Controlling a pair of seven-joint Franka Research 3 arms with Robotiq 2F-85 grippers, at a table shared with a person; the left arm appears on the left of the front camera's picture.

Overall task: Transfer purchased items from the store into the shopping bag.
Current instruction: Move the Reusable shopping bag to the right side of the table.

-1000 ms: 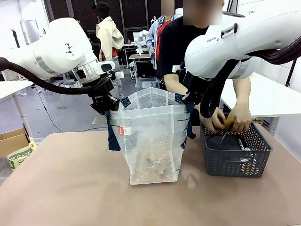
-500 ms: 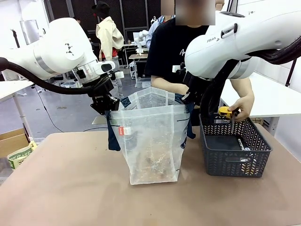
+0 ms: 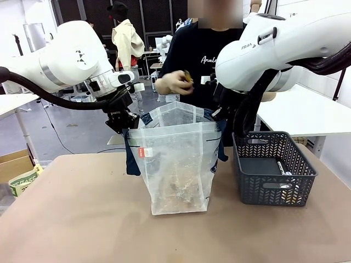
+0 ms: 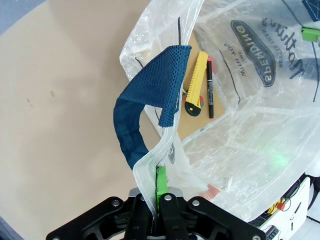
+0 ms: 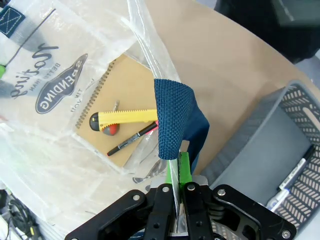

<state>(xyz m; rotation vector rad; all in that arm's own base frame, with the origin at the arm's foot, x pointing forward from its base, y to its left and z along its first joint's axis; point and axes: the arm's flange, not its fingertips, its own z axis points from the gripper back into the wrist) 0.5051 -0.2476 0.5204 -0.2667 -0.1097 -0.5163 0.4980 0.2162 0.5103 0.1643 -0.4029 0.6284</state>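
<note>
Tan-brown table (image 3: 82,219), smooth and matte. Standing upright near its middle: translucent whitish shopping bag (image 3: 175,159), base flat on the surface. Just beside it on the robot's right, not touching: dark grey lattice basket (image 3: 269,189), likewise resting directly on the top.

One bag (image 3: 175,164) with two handles (image 4: 145,95). Inside the bag: one notebook (image 5: 132,80), one cutter (image 5: 127,117), one pen (image 5: 131,141). Right of it: one basket (image 3: 274,181), at least one stick (image 3: 281,167) within. Above it: one hand (image 3: 174,83). At its rim: two grippers, left gripper (image 4: 159,192) and right gripper (image 5: 179,172).
</note>
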